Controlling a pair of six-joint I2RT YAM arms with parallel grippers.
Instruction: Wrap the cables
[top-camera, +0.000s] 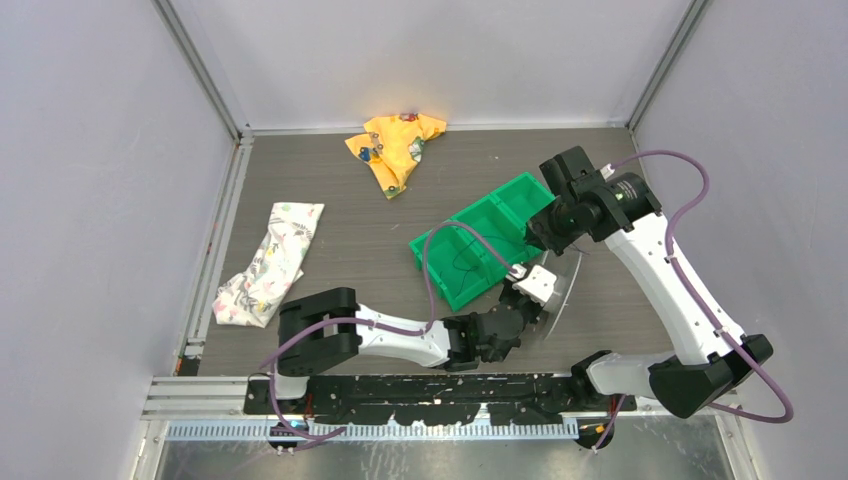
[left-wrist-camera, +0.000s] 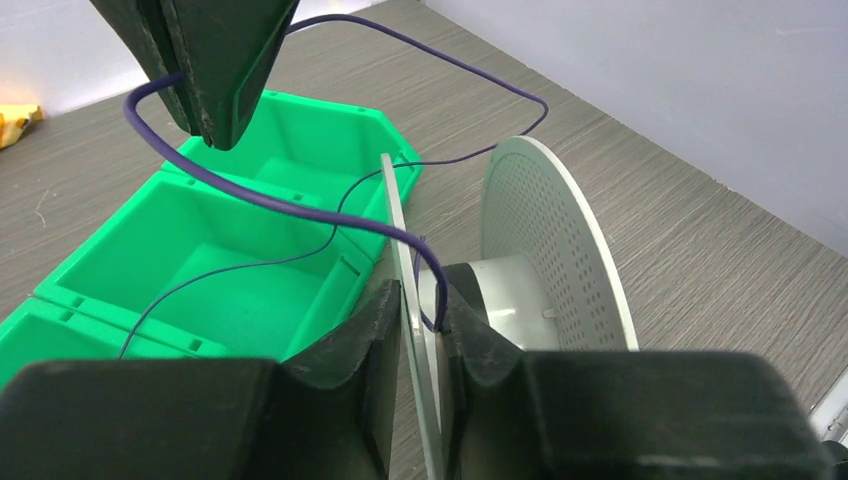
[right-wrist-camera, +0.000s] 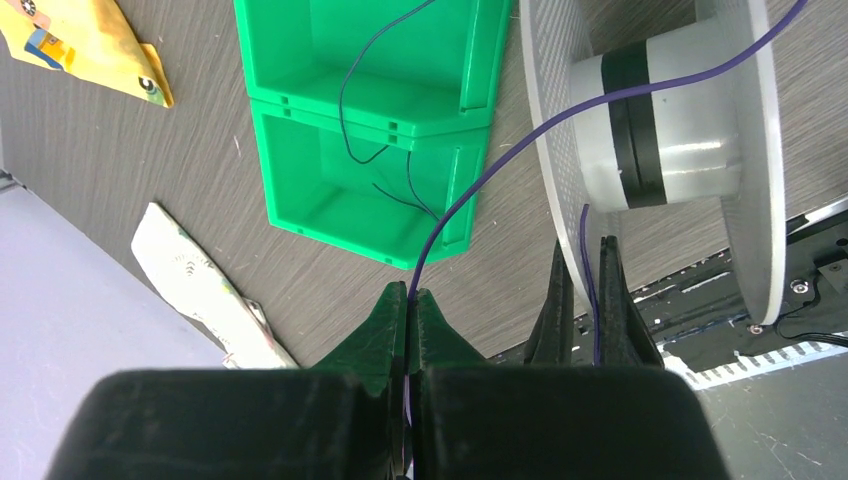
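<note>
- Winding in progress: my left gripper (left-wrist-camera: 420, 300) is clamped on the near flange of the pale spool (left-wrist-camera: 560, 230). It holds the flanges on edge at about 4 o'clock from the green bin (top-camera: 480, 225).
- My right gripper (right-wrist-camera: 410, 300) is pinched tight on the thin purple-black cable (right-wrist-camera: 480, 180), at 12 o'clock from the spool in the overhead view.
- From that pinch the cable runs to my left gripper's fingers, which hold it against the flange. The slack beyond lies in loose loops across the bin's compartments.
- I judge this to be the first few turns. The hub looks nearly bare, apart from a dark band I cannot identify, and most of the cable is unwound.
- Next move, as I read it: carry the pinched strand round the hub, between the flanges. It needs enough tension not to slip off while the left side steadies the spool. The loops in the bin may snag on its divider.
- A yellow cloth (top-camera: 395, 145) at 12 o'clock of the table and a patterned white cloth (top-camera: 270, 265) at 9 o'clock play no part.
</note>
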